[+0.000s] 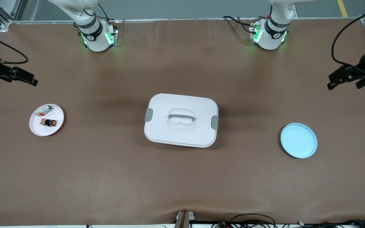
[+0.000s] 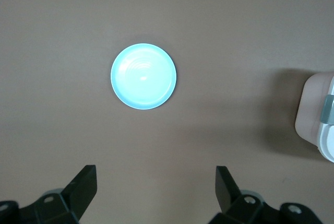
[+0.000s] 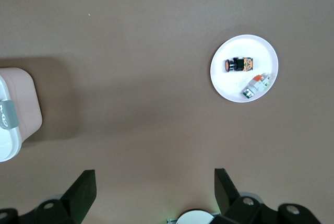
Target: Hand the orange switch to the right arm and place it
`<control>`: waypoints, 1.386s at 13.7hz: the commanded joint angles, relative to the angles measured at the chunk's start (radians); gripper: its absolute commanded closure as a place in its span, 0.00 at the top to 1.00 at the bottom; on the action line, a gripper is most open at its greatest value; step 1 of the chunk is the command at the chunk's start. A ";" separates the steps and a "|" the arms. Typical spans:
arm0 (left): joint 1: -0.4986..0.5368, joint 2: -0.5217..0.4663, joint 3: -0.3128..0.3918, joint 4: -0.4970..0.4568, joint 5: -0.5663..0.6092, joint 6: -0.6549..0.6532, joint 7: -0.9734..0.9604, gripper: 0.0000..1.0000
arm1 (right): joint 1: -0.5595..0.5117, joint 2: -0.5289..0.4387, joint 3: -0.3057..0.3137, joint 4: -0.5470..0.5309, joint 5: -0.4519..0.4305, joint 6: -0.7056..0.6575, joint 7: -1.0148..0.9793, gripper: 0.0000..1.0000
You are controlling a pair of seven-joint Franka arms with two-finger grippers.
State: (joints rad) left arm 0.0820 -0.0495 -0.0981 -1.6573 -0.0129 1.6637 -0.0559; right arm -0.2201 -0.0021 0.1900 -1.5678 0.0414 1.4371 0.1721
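Now the orange switch (image 1: pixel 50 122) lies on a white plate (image 1: pixel 36 126) — both hands wait, open.

A wide table with a brown matte cover (image 1: pixel 106 177) fills the view; grey floor with a yellow painted line (image 1: pixel 342 8) shows above it.

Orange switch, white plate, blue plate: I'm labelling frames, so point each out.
orange switch (image 1: pixel 49 122), front view, on its black body.
white plate (image 1: pixel 55 126), front view, bare surface near rim.
blue plate (image 2: pixel 143 76), left wrist view, its centre.
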 commanded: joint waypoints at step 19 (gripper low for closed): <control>0.001 0.022 -0.009 0.034 -0.004 -0.045 0.010 1.00 | 0.306 0.011 -0.288 0.068 0.047 -0.067 0.063 1.00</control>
State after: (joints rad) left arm 0.0792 -0.0386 -0.1021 -1.6502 -0.0129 1.6426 -0.0559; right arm 0.0650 0.0006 -0.0638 -1.5157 0.0546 1.3708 0.2271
